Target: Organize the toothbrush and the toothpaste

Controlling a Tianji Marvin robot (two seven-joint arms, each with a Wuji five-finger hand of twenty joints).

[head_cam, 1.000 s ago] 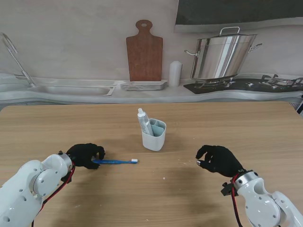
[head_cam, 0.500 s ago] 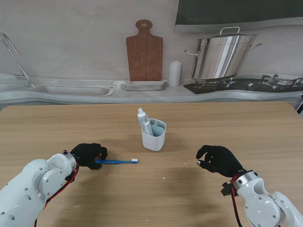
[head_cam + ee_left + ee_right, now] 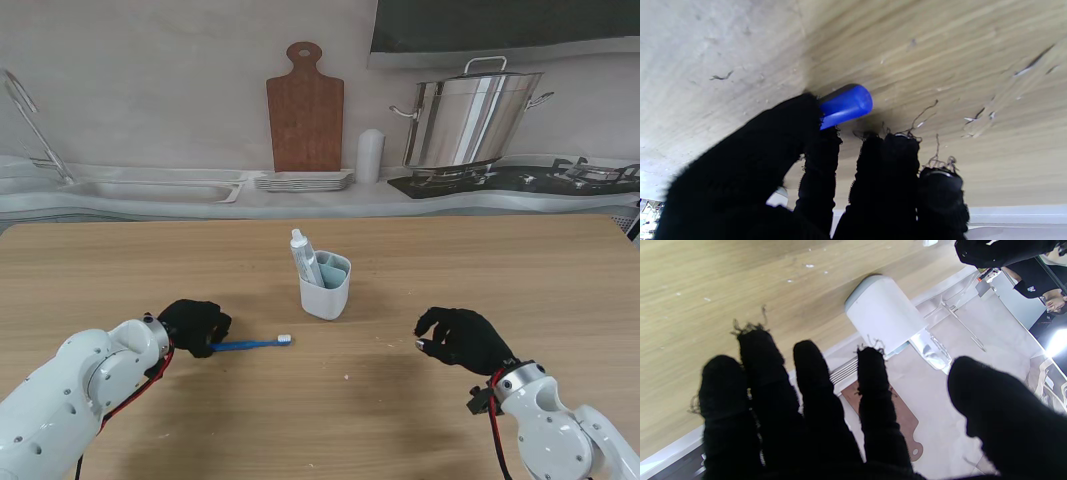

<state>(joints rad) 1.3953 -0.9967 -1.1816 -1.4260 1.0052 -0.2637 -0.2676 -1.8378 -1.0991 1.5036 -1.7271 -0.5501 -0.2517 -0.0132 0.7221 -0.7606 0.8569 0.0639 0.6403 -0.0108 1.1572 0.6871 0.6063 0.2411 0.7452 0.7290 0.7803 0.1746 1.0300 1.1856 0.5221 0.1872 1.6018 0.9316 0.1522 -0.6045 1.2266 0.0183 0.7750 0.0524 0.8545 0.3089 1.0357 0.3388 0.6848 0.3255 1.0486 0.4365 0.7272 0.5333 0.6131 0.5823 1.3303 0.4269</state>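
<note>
Two black knit gloves, frayed at the fingertips, covered the robot's hands over a pale wood-grain table [image 3: 500, 260] w/ a matte, lightly scratched top. Left hand [image 3: 193, 325] sat near the table's left-front area, fingers curled down onto the handle end of the toothbrush [image 3: 248, 344]; in the left wrist view the thumb and a finger pinched the blue, rounded plastic butt of the handle [image 3: 845, 105], which poked out past the fingers against the wood. Whether the brush was lifted or flat on the table couldn't be told. Its slim blue shaft ran from the hand toward the table's middle, ending in a small white bristle head [image 3: 284, 340].

Right hand [image 3: 460, 338] hovered at the right-front part, fingers loosely curled and apart, holding nothing.

Holder cup [image 3: 326, 285], white w/ grey-blue inner rim, smooth rounded plastic, stood approx. at table centre, apart from both hands and farther from the robot than the brush head. Toothpaste tube [image 3: 303, 258], white w/ a cap on top, stood tilted in the cup's left compartment.
</note>
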